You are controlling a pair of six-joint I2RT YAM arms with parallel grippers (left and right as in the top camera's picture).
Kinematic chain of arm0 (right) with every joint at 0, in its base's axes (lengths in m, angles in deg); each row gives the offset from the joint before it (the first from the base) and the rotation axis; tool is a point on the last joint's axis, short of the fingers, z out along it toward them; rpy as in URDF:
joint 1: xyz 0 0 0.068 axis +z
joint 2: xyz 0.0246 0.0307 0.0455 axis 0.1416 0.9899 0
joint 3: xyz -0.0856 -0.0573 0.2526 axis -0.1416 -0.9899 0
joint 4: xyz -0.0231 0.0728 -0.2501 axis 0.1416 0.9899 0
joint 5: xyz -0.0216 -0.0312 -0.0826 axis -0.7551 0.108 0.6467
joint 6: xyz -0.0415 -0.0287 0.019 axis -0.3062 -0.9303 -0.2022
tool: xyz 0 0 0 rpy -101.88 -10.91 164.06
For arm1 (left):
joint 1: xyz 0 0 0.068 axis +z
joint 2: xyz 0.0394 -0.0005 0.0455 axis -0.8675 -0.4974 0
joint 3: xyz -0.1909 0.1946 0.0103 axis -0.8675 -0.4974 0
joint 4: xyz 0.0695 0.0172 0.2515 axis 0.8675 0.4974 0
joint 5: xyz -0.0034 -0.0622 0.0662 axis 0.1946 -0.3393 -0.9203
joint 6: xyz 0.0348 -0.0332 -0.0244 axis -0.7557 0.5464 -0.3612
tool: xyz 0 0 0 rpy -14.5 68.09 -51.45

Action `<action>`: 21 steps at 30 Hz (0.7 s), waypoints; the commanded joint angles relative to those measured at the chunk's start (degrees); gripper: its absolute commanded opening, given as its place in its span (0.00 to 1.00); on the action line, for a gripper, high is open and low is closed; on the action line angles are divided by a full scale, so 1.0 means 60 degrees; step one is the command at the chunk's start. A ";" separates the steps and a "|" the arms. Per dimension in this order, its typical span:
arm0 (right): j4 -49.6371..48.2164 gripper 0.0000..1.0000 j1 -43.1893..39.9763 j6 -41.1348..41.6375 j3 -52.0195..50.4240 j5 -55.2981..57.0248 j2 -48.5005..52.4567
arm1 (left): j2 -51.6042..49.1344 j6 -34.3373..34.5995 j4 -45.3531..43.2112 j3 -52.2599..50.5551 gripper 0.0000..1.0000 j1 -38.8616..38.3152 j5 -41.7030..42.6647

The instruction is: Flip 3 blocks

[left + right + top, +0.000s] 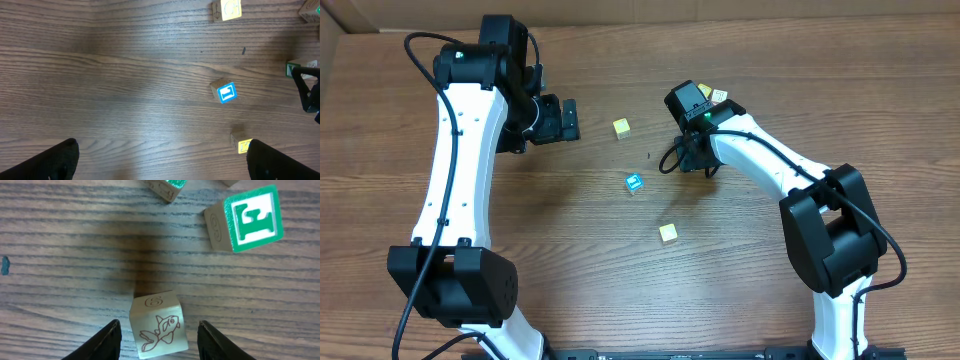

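- The worktop (570,250) is bare wood, with the small cubes scattered across the middle between the two arms.
- The right arm reaches in over the upper middle of the worktop. It covers its own target in the overhead view, so only the wrist camera shows that relation.
- The right pincer (159,326) is about half open and grips nothing. One finger stands on each side of the whitish fish cube (160,332), with a thin strip of wood visible on both sides.
- The left pincer (161,145) is spread fully wide and empty. It is parked near the upper left, well apart from every cube.
- The fish cube sits right between the right fingertips, slightly twisted against the line they close along. Its fish face is toward the camera and its numbered face is on the far side. Judged from this, the squeeze only needs a straight close, though the twist may make the cube turn a little as the fingers meet it.
- The green-letter cube (250,220) lies beyond and to one side, clear of the fingers.
- The blue-framed cube (634,182) lies in the open between the arms, nearer the right arm.
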 commanded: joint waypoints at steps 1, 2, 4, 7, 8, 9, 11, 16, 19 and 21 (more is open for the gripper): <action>-0.0007 0.50 -0.0036 -0.0040 -0.0025 -0.0182 -0.0007 | -0.0073 0.0168 0.0004 -0.0040 1.00 0.0080 -0.0062; -0.0022 0.50 -0.0036 -0.0051 -0.0025 -0.0182 -0.0007 | -0.0073 0.0168 0.0004 -0.0040 1.00 0.0080 -0.0062; -0.0015 0.50 -0.0036 -0.0073 -0.0025 -0.0186 -0.0007 | -0.0073 0.0168 0.0004 -0.0040 1.00 0.0080 -0.0062; 0.0051 0.51 -0.0036 -0.0113 -0.0025 -0.0186 -0.0007 | -0.0073 0.0168 0.0004 -0.0040 1.00 0.0080 -0.0062; 0.0044 0.51 -0.0036 -0.0237 -0.0044 -0.0189 -0.0007 | -0.0073 0.0168 0.0004 -0.0040 1.00 0.0080 -0.0062; -0.0015 0.51 -0.0036 -0.0299 -0.0095 -0.0182 -0.0007 | -0.0073 0.0168 0.0000 -0.0040 1.00 0.0080 -0.0062; -0.0146 0.51 -0.0036 -0.0331 -0.0211 -0.0182 -0.0007 | -0.0073 0.0168 0.0004 -0.0040 1.00 0.0080 -0.0062; -0.0725 0.51 -0.0036 -0.0994 -0.0386 -0.0091 -0.0007 | -0.0073 0.0168 0.0004 -0.0040 1.00 0.0080 -0.0062; -0.0761 0.51 -0.0036 -0.1075 -0.0382 0.0215 -0.0007 | -0.0073 0.0168 0.0004 -0.0040 1.00 0.0080 -0.0062; -0.0667 0.49 -0.0036 -0.1075 -0.0382 0.0215 -0.0007 | -0.0073 0.0168 0.0004 -0.0040 1.00 0.0080 -0.0062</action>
